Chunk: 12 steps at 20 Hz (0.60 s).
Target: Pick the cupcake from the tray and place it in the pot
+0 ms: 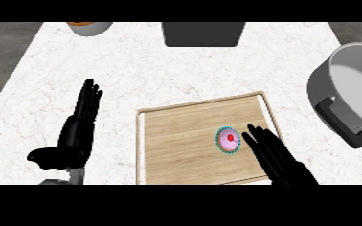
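One cupcake [228,140] on wooden tray [184,146], grey pot [339,91] apart at right

two glossy black hands, left hand [71,141] with grey wrist, right hand [279,160].

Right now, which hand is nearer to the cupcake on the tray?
Right. The right hand hovers over the tray, fingertips just beside the cupcake. The left hand rests open off the tray's left side, well away.
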{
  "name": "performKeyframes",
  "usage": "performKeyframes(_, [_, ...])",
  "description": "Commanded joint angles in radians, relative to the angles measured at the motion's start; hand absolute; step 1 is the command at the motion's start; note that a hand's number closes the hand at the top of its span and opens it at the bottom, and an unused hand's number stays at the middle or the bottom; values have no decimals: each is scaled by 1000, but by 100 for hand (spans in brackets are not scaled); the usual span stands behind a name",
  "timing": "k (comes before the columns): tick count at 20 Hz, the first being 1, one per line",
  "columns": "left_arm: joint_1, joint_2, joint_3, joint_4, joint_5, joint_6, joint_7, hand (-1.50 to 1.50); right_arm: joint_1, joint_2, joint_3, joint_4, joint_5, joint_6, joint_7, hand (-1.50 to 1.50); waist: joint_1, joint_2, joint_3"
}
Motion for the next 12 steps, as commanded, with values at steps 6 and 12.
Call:
performKeyframes(6, [-34,-43,67,72,-11,-66,-12,0,-113,19,-54,190,-26,5,-4,-150,-5,0,1])
performKeyframes(12, [-53,-69,61,29,-81,-46,55,0,-156,81,4,324,57,-103,4,-150,-4,0,1])
